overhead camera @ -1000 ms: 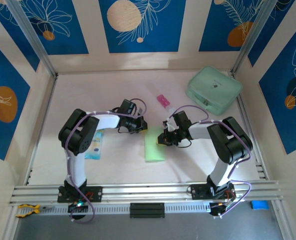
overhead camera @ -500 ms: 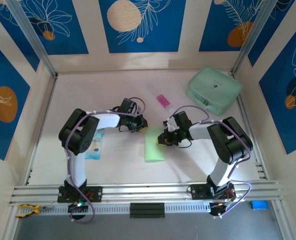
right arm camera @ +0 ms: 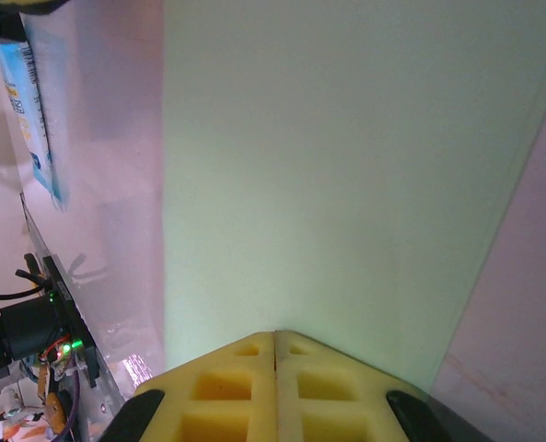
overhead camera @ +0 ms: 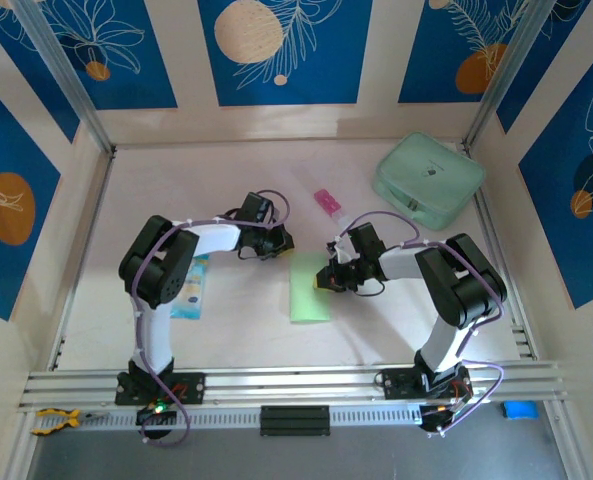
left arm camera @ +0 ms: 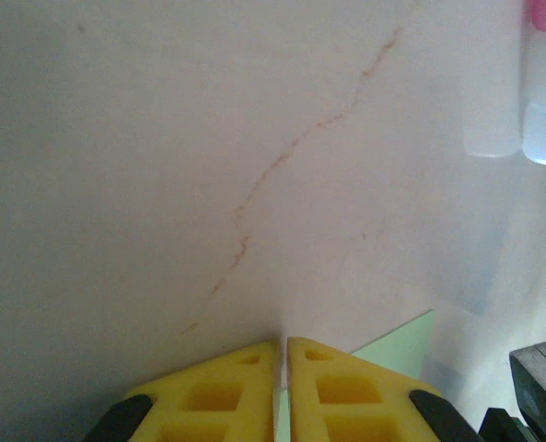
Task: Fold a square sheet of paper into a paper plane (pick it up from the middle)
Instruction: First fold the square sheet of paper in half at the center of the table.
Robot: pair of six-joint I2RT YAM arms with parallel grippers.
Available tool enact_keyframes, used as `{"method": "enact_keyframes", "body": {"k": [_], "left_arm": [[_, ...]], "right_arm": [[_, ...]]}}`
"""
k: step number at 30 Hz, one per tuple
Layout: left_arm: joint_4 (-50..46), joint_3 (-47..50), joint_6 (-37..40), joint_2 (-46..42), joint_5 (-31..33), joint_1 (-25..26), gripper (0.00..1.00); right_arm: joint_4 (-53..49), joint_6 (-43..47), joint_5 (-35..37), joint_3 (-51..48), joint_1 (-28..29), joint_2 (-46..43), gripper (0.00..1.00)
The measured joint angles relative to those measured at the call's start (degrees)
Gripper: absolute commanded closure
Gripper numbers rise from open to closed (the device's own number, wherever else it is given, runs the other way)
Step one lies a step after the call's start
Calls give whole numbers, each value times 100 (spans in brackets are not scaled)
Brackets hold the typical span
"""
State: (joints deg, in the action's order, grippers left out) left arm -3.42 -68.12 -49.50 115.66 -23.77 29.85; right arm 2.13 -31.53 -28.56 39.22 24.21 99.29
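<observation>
Blue walls [overhead camera: 286, 50] with white leaves and round orange and cream shapes stand around the pale worktop [overhead camera: 226, 180]. A thin brown crack runs across the worktop. A mint-green case [overhead camera: 428, 180] sits at the far right. The green sheet of paper [overhead camera: 309, 302] lies flat in the middle, folded into a long shape. A blue-and-white packet [overhead camera: 190, 290] lies to the left. A small pink-and-white tube [overhead camera: 327, 203] lies just past the paper. The left tool [overhead camera: 279, 243] is at the paper's far left corner, its yellow pads almost together. The right tool [overhead camera: 324, 278] is squeezed together on the paper, in from its right edge.
</observation>
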Motion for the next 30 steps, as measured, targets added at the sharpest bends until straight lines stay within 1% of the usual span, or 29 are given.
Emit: {"method": "enact_keyframes", "body": {"k": [5,9,12,16,20,25,30], "left_arm": [[-302,-199,125,2,361,-11,86],[-398,-195,254,-83,439,-11,84],[-396,-2,350,-396,393,4,84],[-103,555,396,-1062,83,140,84],[466,1231,382,-1497,-363,481,84],[1239,1956,227,-1488,-922,846,84],[1759,2396,83,-1274,-1113,863,84]], "right_arm": [[2,0,-13,-9,-9,0,100],[0,0,-26,-15,-22,0,100],[0,0,-26,-20,-24,-2,100],[0,0,-24,-20,-24,-2,100],[0,0,-22,-20,-24,-4,100],[0,0,-22,-22,-24,-4,100],[2,0,-22,-24,-24,-7,100]]}}
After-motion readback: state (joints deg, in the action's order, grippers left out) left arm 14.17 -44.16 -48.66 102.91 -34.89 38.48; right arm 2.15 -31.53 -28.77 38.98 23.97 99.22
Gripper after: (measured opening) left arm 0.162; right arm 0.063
